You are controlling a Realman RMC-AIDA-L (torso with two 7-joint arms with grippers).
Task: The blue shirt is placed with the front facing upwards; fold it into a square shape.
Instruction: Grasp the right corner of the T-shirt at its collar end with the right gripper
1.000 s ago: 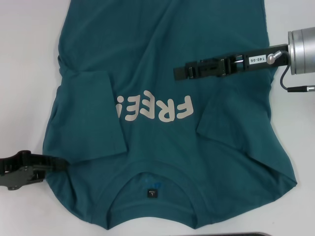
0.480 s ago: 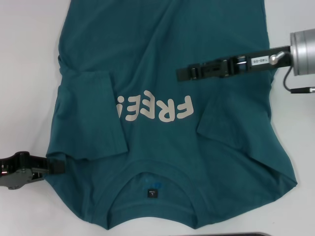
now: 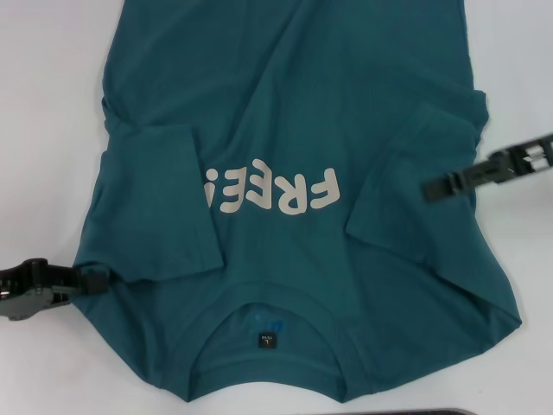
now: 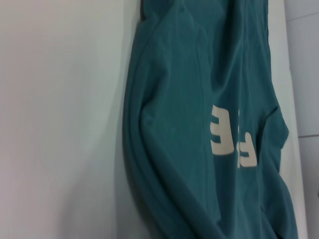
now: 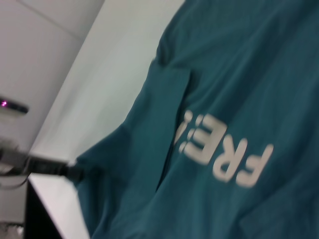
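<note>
A: While the blue shirt (image 3: 294, 130) is laid front-up on the white table (image 3: 43, 104), collar at the near edge and the "FREE" lettering (image 3: 268, 190) showing, how much of the folding is judged done?

B: Only the first stage, it seems. Both short sleeves are seen turned in over the chest, one on each side of the lettering. The body is not yet folded at all, so the side folds and the fold from hem to collar are judged to be left before a square is reached.

A: And where is the shirt placed relative to the grippers?

B: The left gripper (image 3: 86, 282) is found at the shirt's near-left shoulder edge, its tip touching the cloth. Cloth is pinched there. The right gripper (image 3: 441, 185) is held over the turned-in right sleeve, near the right edge. Its fingers are wide open, and nothing is held.
</note>
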